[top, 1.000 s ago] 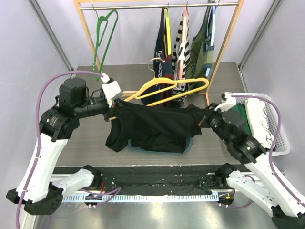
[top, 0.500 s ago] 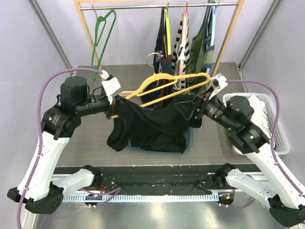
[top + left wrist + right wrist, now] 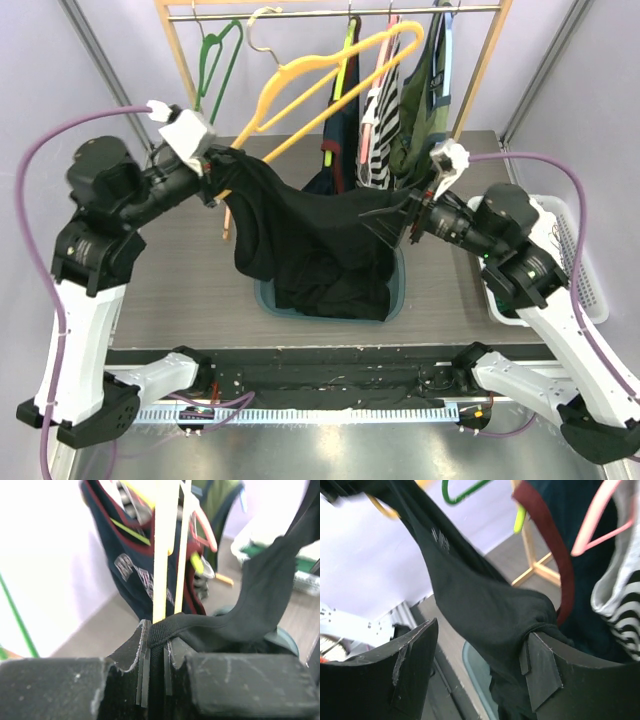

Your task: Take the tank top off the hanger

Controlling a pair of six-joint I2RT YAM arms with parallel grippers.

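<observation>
The black tank top (image 3: 310,230) hangs stretched between my two grippers, its lower part sagging into the teal tub. The yellow hanger (image 3: 330,75) slants up from beside my left gripper (image 3: 212,170) toward the rail. That gripper is shut on a strap of the tank top (image 3: 260,595), with the hanger's yellow bars (image 3: 161,555) rising just behind the jaws (image 3: 156,650). My right gripper (image 3: 392,225) is open at the garment's right end. In the right wrist view the black cloth (image 3: 485,610) drapes across the gap (image 3: 480,630) and rests against the right finger (image 3: 540,665).
A wooden clothes rack (image 3: 185,70) stands at the back with a green hanger (image 3: 215,70) and several hung garments (image 3: 380,120). A teal tub (image 3: 400,290) sits under the tank top. A white basket (image 3: 585,270) with clothes stands at the right edge.
My left arm rose and drew back to the left with the strap, and the yellow hanger swung up toward the rail. My right gripper opened and moved up and leftward.
</observation>
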